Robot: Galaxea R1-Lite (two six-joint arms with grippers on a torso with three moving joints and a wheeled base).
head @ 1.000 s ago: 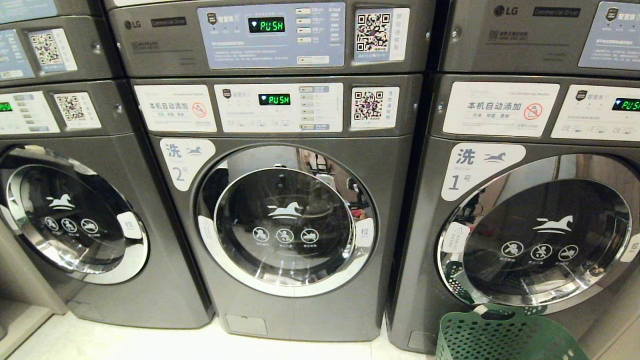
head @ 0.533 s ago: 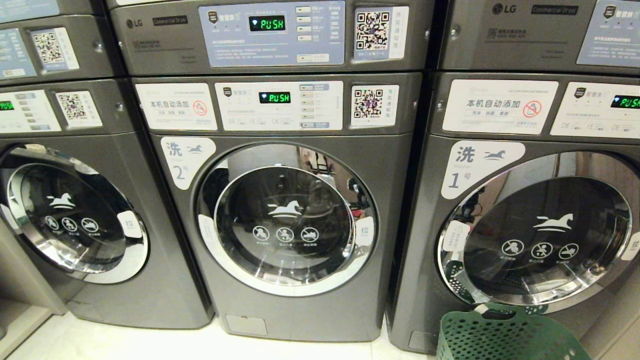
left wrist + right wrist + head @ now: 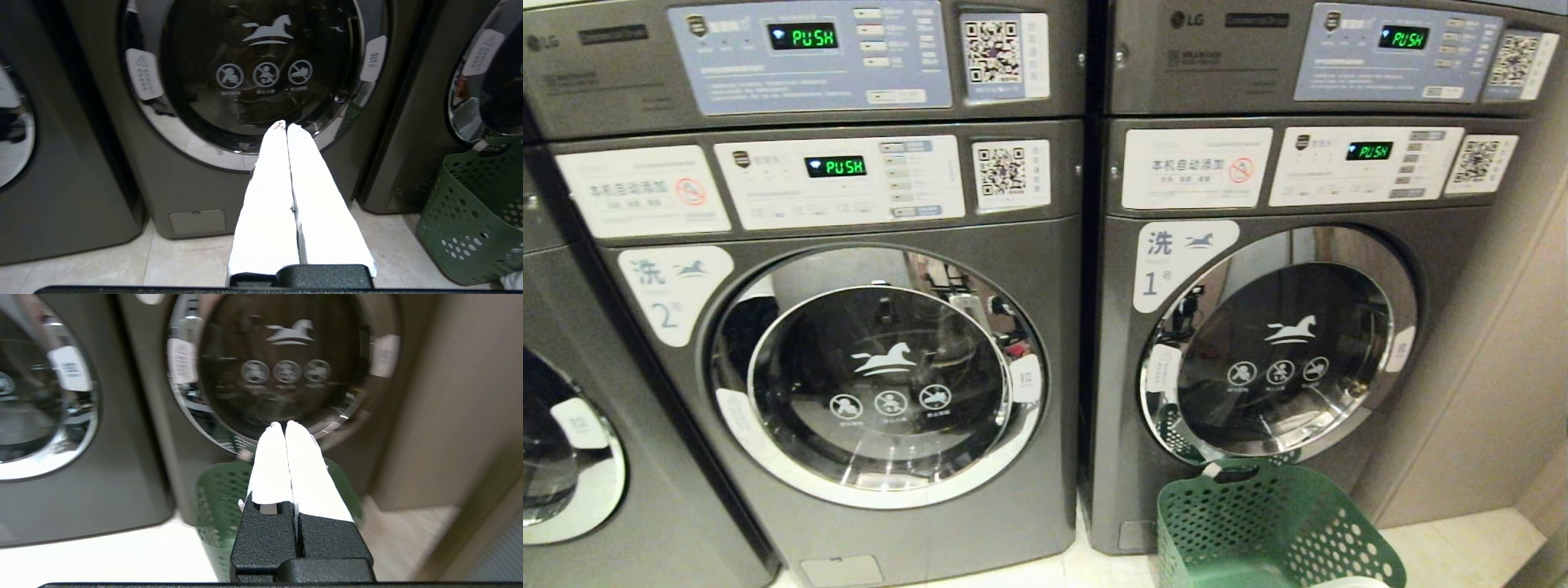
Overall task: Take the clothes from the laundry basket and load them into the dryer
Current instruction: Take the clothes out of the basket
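The green perforated laundry basket (image 3: 1274, 523) stands on the floor in front of the dryer (image 3: 1282, 351), the grey front-loader marked 1, whose round glass door is shut. A pale scrap (image 3: 1339, 581) shows inside the basket at the picture's lower edge; I cannot tell whether it is clothes. My left gripper (image 3: 286, 125) is shut and empty, pointing at the door of machine 2, with the basket (image 3: 474, 216) off to its side. My right gripper (image 3: 284, 424) is shut and empty, held above the basket (image 3: 220, 490) and facing machine 1's door. Neither arm shows in the head view.
Machine 2 (image 3: 874, 384) stands to the left with its door shut, and part of a third machine (image 3: 564, 457) is at the far left. A beige wall panel (image 3: 1486, 367) closes the right side. Pale floor tiles (image 3: 1462, 539) lie beside the basket.
The whole head view has swung to the right: the machines sit further left in the picture and more of the basket and the right wall shows. Nothing in the scene itself moved.
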